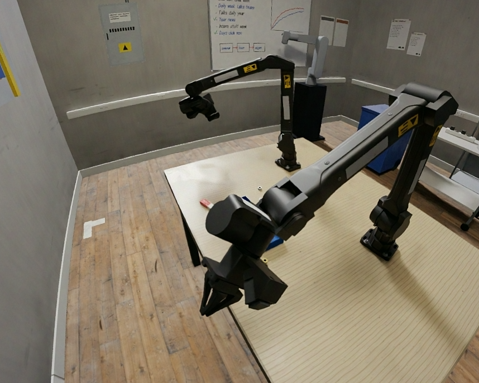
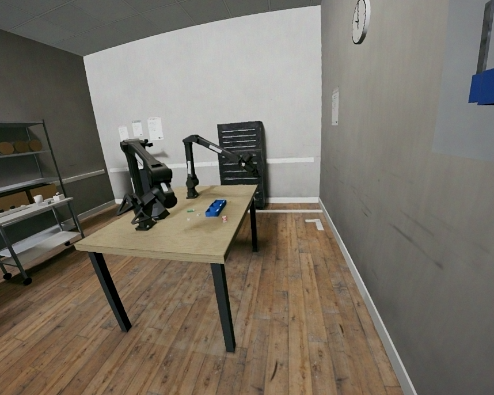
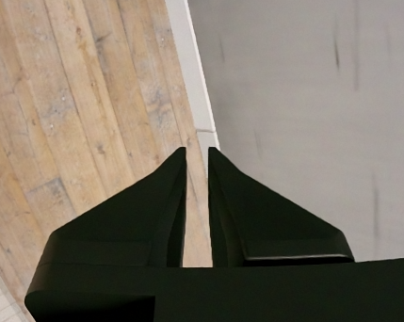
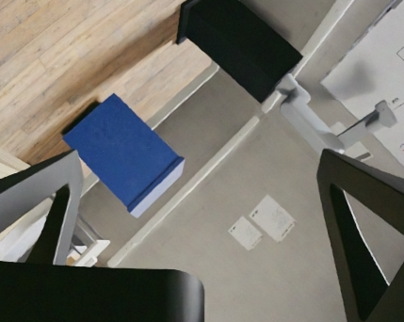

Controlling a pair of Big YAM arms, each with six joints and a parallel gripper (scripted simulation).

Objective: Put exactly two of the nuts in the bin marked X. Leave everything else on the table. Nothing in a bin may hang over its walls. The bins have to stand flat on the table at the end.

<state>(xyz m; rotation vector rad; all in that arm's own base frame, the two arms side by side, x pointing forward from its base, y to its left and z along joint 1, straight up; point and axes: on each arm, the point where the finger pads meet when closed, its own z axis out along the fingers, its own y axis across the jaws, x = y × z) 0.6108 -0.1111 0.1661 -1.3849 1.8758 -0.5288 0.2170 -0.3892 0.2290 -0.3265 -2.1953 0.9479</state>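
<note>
The blue bin row (image 2: 216,208) lies near the table's long edge; in the top view my left arm hides most of it, leaving a bit of each end in sight. Its marks are too small to read. A pale nut (image 1: 258,188) lies beyond the bin and a yellow nut (image 1: 264,259) beside its near end. My left gripper (image 1: 209,307) hangs past the table edge over the floor; its fingers stand almost together with nothing between them. My right gripper (image 1: 198,106) (image 4: 200,162) is high over the table, near its end, open and empty.
A red-and-white block (image 1: 206,202) lies near the table edge by the bin. A green piece (image 2: 190,211) and two small pale pieces (image 2: 188,219) lie on the table beside the bin. A blue box (image 4: 121,153) stands on the floor.
</note>
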